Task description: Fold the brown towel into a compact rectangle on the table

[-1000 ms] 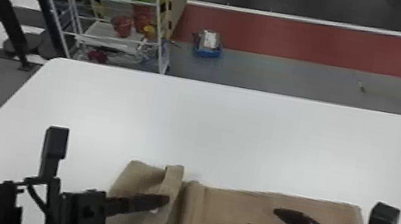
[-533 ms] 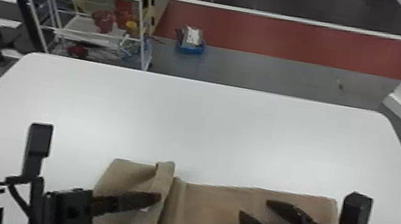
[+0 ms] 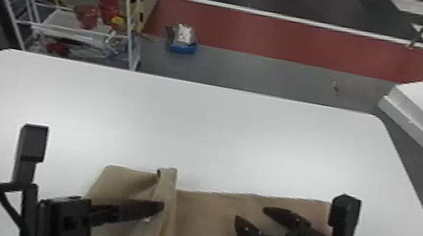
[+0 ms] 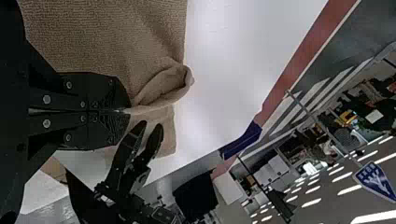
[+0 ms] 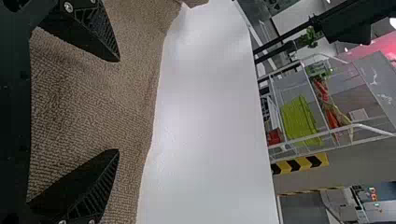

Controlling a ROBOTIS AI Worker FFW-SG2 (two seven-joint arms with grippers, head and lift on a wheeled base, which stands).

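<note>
"Item one, towel (image 3: 212, 228): where was it?"
"On the table (image 3: 195, 133), well apart from the far edge; left part ridged, right part spread. Step, as judged: an early fold."
"Grippers, two?"
"Left gripper (image 4: 126, 111): closed, pinched on the ridge. Right gripper (image 3: 250, 213): wide open, empty, over the spread part. Next move probably called for laying the ridge flat."
"Views?"
"Left wrist showed a hollow curl beside the pinch; head showed the ridge's run toward the robot."

White tbl (image 3: 219, 137), rounded far corners, w/ brn towel (image 3: 204, 226) lying on it, L part creased.
</note>
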